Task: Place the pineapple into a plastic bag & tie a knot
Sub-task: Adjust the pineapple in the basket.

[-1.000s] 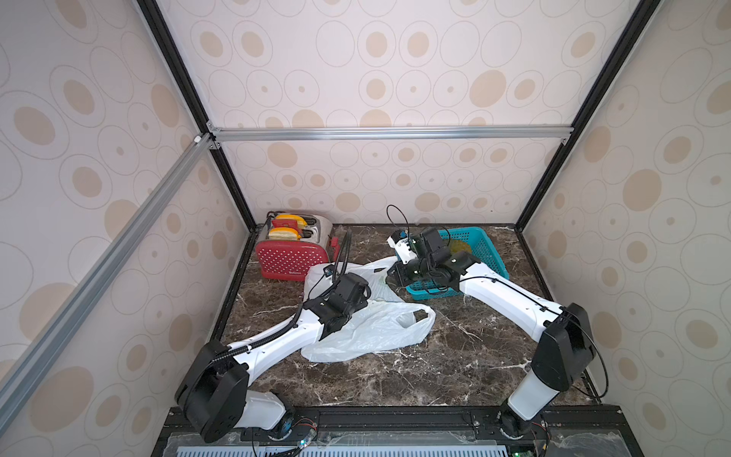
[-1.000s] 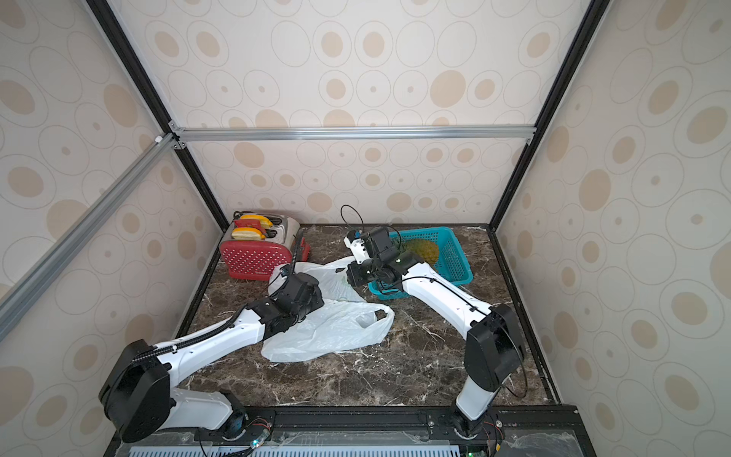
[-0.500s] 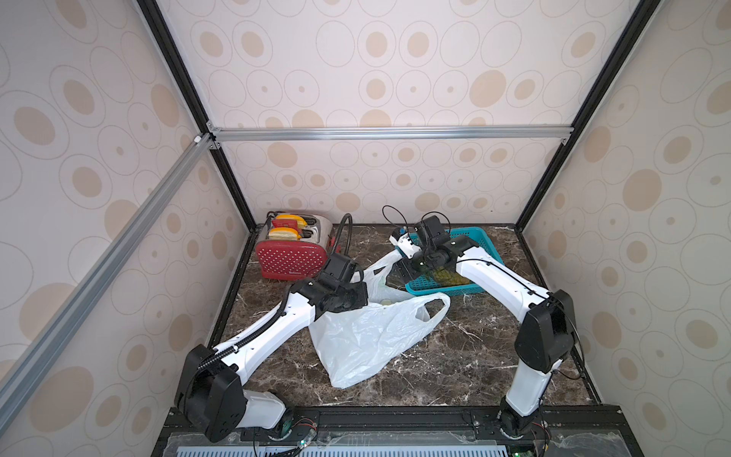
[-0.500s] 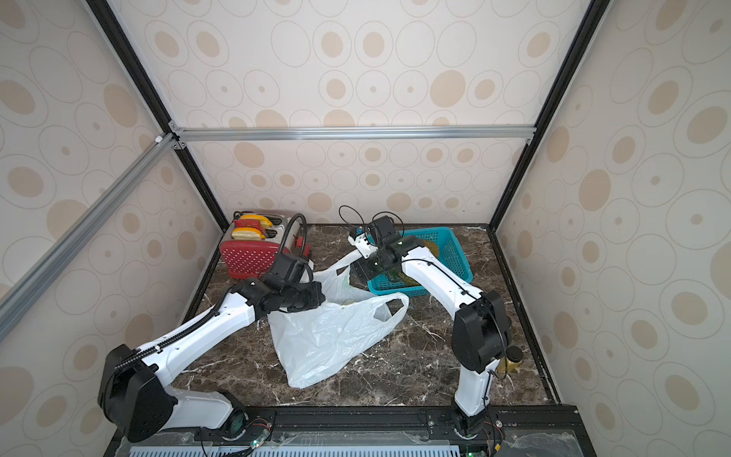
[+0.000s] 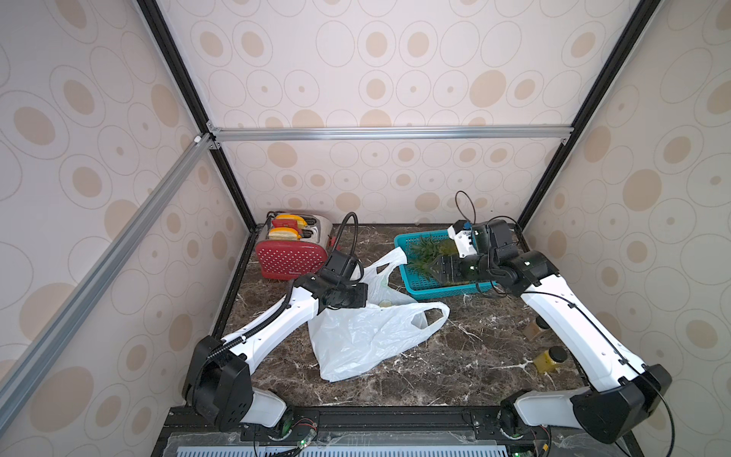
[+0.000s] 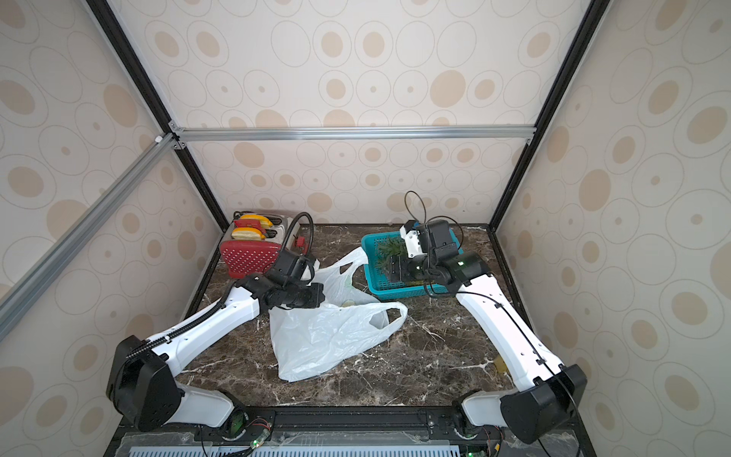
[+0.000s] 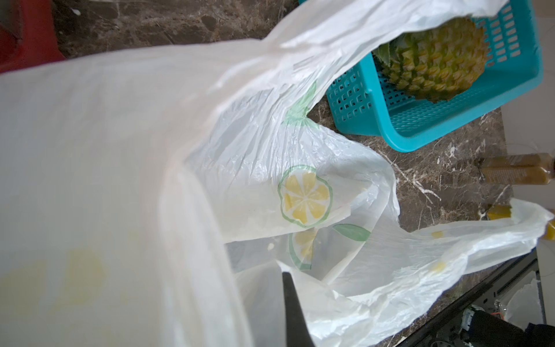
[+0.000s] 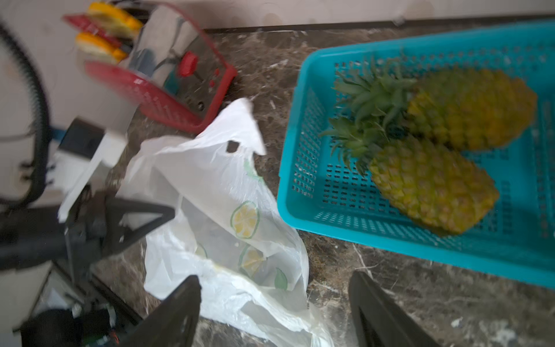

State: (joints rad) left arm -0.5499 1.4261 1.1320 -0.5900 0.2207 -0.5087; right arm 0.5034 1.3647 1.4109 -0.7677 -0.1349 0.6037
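One change: right gripper [image 8: 274,279] released the plastic bag [image 5: 368,340], gaping empty near the pineapples [image 8: 432,186] in the basket [image 8: 390,237]; left gripper [image 5: 363,296] pinches the bag's rim. Picking looks next.

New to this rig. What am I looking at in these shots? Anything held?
Two white robot arms stand at the near edge of a marble table, each ending in a two-finger gripper. The two wide pictures come from one overhead camera pair; the close-ups come from cameras on the wrists. On the table: a plastic bag printed with lemons, a teal basket holding two pineapples, a red toaster, and two small bottles. The left gripper is shut on the plastic bag's rim, holding it up. The right gripper hangs open and empty by the basket. No pineapple is bagged; the handles are untied.
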